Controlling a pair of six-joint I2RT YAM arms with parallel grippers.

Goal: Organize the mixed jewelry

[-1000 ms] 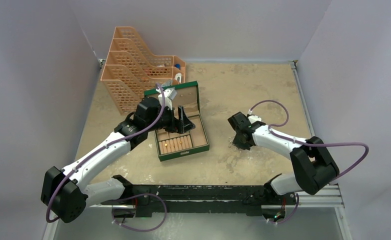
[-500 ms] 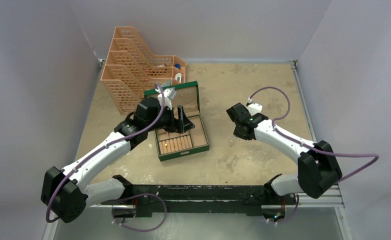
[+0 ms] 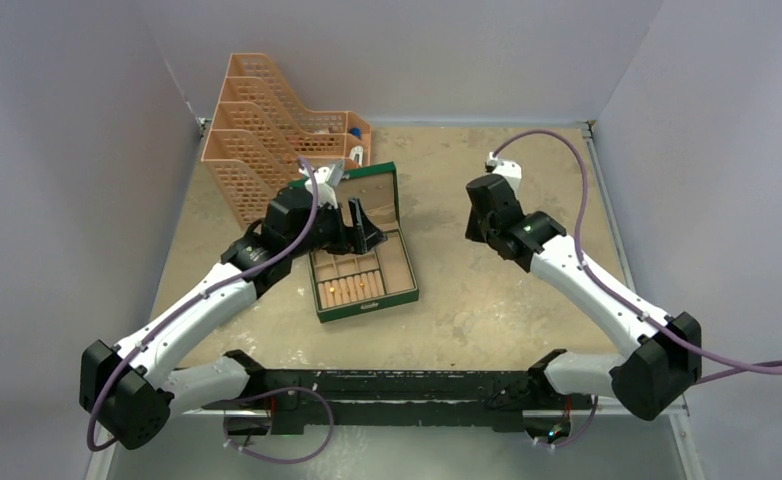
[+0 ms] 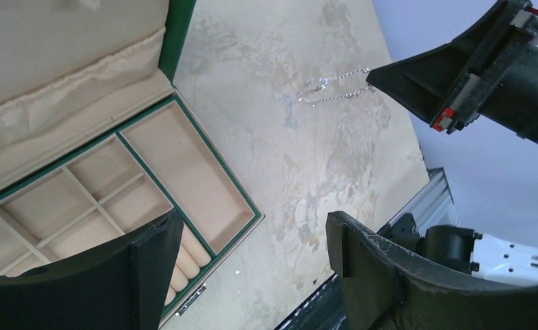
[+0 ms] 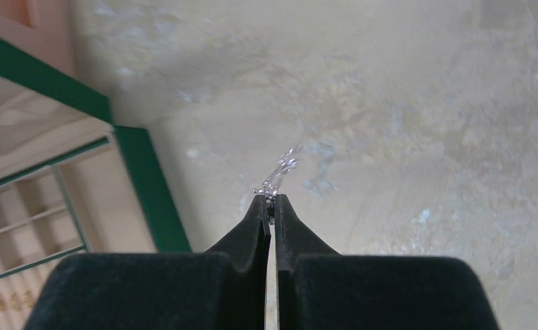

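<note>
We should carry the thin silvery chain (image 5: 284, 165), clenched in our right tool (image 5: 272, 201), slowly left over the rim of the open green jewelry box (image 4: 219, 159); our left tool (image 4: 252, 237) hangs released.

Left tool (image 4: 252, 221) spread wide; right tool (image 5: 273, 201) pinching silvery chain (image 5: 284, 166).

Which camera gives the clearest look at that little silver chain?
The left wrist view: the silver chain hangs side-on and sharp from the shut right gripper. The right wrist view shows it blurred and end-on. In the top external view it is too small to make out.
</note>
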